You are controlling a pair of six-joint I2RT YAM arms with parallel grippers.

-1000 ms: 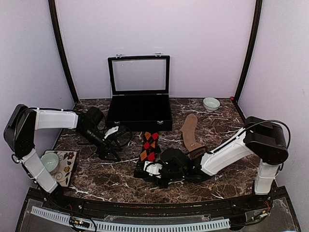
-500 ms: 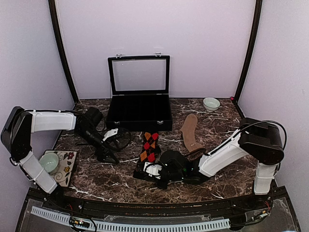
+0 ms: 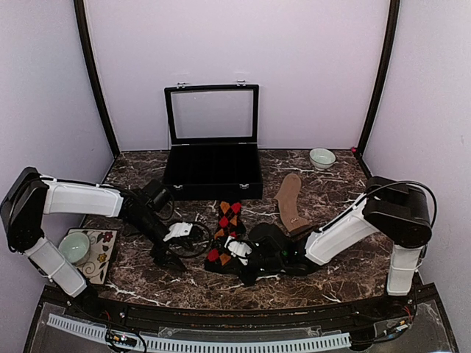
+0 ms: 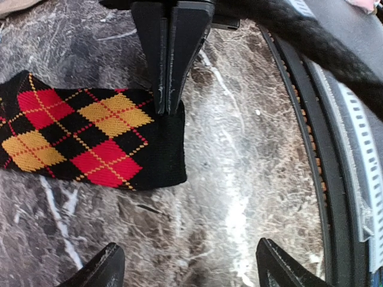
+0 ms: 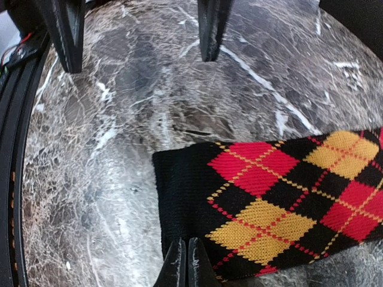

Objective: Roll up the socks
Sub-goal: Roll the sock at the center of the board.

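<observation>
Socks to be rolled lie apart on the dark marble desk (image 3: 324, 276). The black sock with red, orange and yellow argyle diamonds (image 3: 230, 213) lies just in front of the black case with the raised glass lid (image 3: 213, 173). The plain tan-brown sock (image 3: 292, 200) lies in front of the case's right corner and does not touch the first one. At the argyle sock's end farthest from the case sits the right gripper (image 3: 229, 254), and the left gripper (image 3: 188, 237) is close beside it.

In the left wrist view, the left gripper (image 4: 188, 272) has its fingers wide apart and holds nothing, hovering over bare desk near the sock's black cuff. The right gripper's fingers (image 4: 170, 60) are pressed together, with their tips on the corner of that cuff.

In the right wrist view, the closed tips (image 5: 185, 263) meet the cuff's edge. I cannot tell if any fabric is really caught between them.

From this I judge three risks. If no fabric is pinched, or only the upper layer, the gripper may slip off when it starts the first turn, or the cuff may open. The polished stone looks smooth, so the whole sock could slide instead of curling. Both grippers are near the same cuff, so a careless approach of the left one could strike the right one.
</observation>
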